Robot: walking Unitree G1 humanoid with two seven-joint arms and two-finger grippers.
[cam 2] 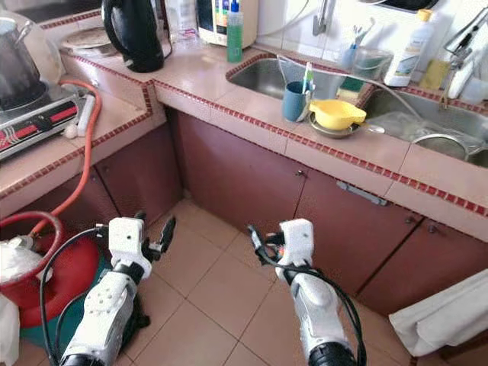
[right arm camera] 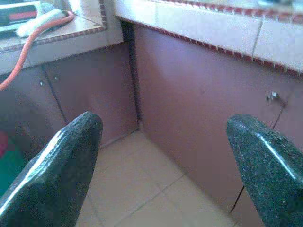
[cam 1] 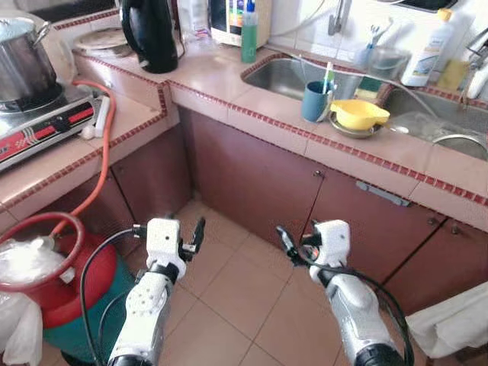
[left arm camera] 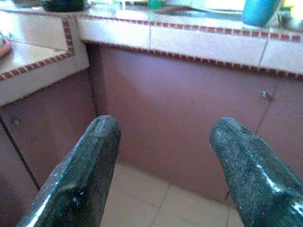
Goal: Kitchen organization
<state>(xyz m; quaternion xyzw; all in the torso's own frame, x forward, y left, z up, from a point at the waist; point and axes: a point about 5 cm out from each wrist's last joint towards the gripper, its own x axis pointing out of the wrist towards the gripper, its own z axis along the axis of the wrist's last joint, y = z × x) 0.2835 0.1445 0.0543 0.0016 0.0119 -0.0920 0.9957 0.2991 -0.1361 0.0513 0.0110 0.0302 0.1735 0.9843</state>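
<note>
Blue cup (cam 1: 315, 101), one; yellow bowl (cam 1: 358, 114), one

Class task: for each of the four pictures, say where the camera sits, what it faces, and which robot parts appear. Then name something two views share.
Left eye: head, looking down at the counter, sink and both grippers, left, right.
Right eye: same scene, shifted slightly.
Left wrist: looks along its open fingers at the cabinet door.
Right wrist: looks past its fingers at the cabinets.
Shared: left wrist and eyes show the blue cup.
</note>
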